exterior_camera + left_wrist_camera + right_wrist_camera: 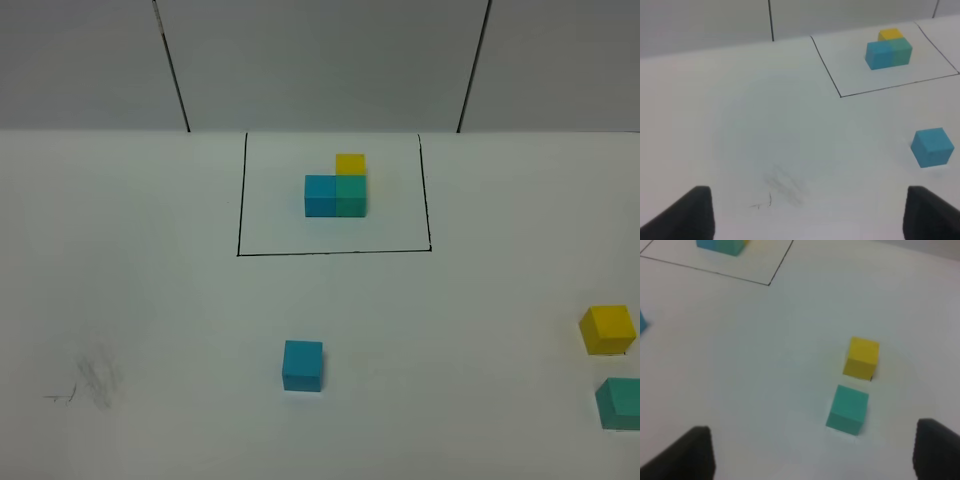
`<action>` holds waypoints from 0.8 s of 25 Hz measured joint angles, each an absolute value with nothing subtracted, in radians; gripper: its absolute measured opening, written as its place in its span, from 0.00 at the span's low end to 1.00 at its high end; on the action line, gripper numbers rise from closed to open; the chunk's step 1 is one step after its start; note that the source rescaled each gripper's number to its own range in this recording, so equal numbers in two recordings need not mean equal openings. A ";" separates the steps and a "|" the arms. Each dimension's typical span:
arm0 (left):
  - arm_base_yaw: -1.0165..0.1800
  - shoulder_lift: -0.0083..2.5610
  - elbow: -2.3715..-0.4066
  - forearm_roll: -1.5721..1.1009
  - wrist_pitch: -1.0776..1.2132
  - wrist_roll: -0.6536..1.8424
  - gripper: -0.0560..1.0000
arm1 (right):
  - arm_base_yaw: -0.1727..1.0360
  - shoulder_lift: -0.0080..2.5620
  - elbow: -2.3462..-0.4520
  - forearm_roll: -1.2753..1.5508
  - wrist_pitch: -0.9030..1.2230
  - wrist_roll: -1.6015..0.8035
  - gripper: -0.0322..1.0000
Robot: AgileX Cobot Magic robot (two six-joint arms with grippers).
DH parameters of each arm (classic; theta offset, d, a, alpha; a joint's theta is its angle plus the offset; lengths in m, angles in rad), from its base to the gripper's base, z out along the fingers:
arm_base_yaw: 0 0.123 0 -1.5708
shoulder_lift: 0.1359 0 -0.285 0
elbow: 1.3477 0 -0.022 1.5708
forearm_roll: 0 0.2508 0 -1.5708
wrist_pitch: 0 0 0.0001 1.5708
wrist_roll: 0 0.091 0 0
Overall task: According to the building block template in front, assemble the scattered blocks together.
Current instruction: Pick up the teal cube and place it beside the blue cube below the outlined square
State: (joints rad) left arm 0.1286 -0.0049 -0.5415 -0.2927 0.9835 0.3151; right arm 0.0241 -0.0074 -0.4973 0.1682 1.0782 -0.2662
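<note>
Template, an L-shaped cluster of joined blue, teal-green and yellow cubes (337,188), sat inside a thin black drawn rectangle (240,200), far side of the white table (150,300). Loose matte blue cube (302,365) lay near centre. Loose yellow cube (607,329) and loose teal-green cube (620,402) lay far right, apparently not touching. Worth squaring jaws to flat faces before closing. Left gripper (807,215) and right gripper (812,455) hovered above the table, jaws wide apart, empty.

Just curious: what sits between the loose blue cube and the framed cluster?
Only bare table and the frame's black line separate blue cube from template, per exterior high view.
</note>
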 joint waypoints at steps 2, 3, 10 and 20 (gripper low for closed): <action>0.129 -0.005 -0.538 -0.276 0.997 0.296 0.92 | 0.024 -0.007 -0.497 0.168 1.078 -0.266 0.67; 0.129 -0.005 -0.537 -0.258 1.010 0.277 0.92 | 0.024 -0.007 -0.497 0.168 1.078 -0.266 0.67; 0.129 -0.005 -0.518 -0.071 1.061 0.010 0.91 | 0.024 -0.007 -0.497 0.168 1.078 -0.266 0.67; 0.129 -0.005 -0.507 0.048 1.067 -0.175 0.91 | 0.024 -0.007 -0.497 0.168 1.078 -0.266 0.67</action>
